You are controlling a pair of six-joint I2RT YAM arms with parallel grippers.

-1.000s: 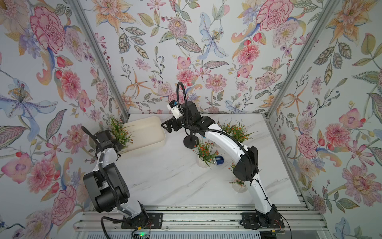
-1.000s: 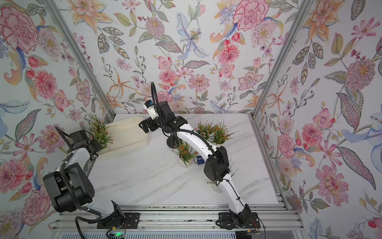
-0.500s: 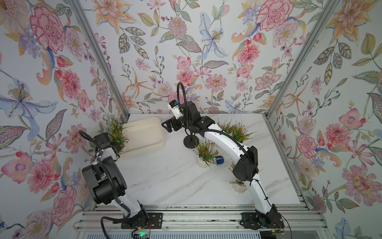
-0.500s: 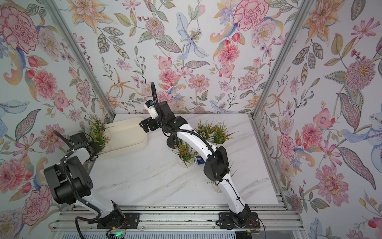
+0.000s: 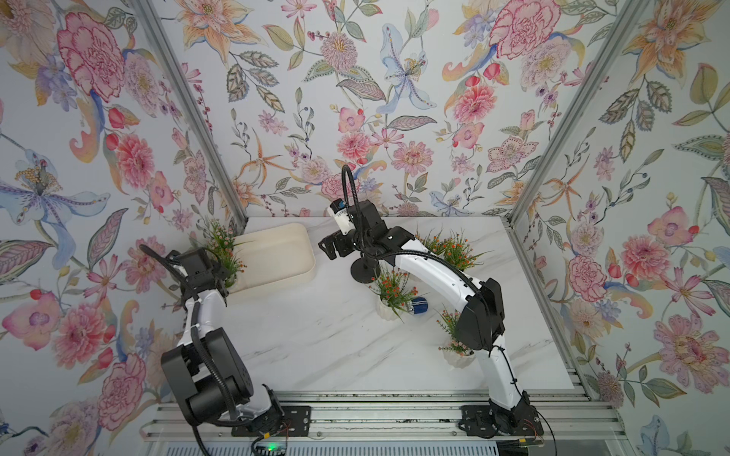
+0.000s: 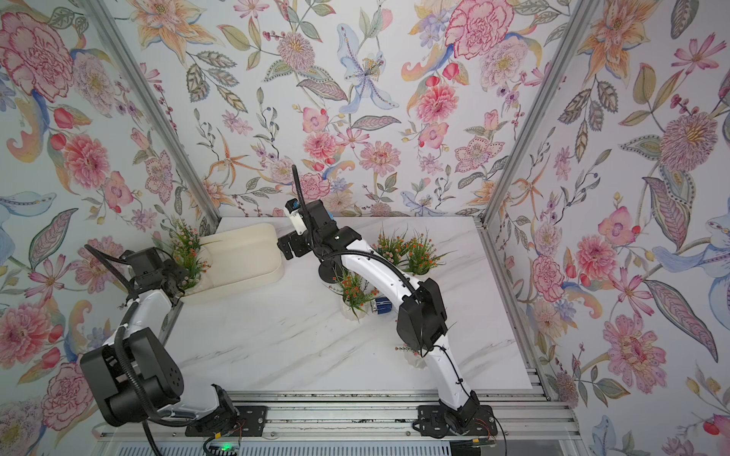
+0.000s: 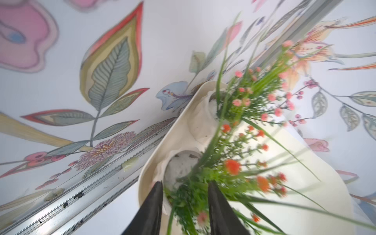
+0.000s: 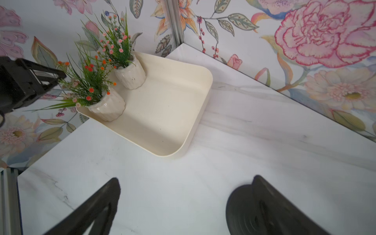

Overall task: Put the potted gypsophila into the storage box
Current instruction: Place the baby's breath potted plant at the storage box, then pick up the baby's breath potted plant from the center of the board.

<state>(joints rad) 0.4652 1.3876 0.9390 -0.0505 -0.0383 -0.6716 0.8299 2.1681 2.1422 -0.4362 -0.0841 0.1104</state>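
The cream storage box (image 5: 284, 252) (image 6: 245, 252) (image 8: 162, 105) lies at the table's back left. Two potted gypsophila stand at its left end: a pink-flowered one (image 8: 130, 75) (image 7: 256, 97) and an orange-flowered one (image 8: 107, 106) (image 7: 232, 166). My left gripper (image 7: 185, 183) (image 5: 223, 276) (image 6: 177, 276) is at the orange one, its jaws apart with loose foliage between them. My right gripper (image 8: 184, 183) (image 5: 330, 248) (image 6: 286, 248) hangs open and empty above the table right of the box. Other gypsophila (image 5: 395, 292) (image 5: 446, 244) (image 5: 454, 343) stand on the table's right half.
A black round disc (image 5: 365, 270) (image 8: 244, 205) lies on the table by my right gripper. A small blue object (image 5: 418, 306) lies beside the middle pot. The right arm (image 5: 478, 308) reaches over the front right pot. Walls close in left, back and right.
My left gripper's jaws have parted at the orange-flowered plant, which now stands in the box. The left arm's elbow has shifted. The right arm has moved slightly.
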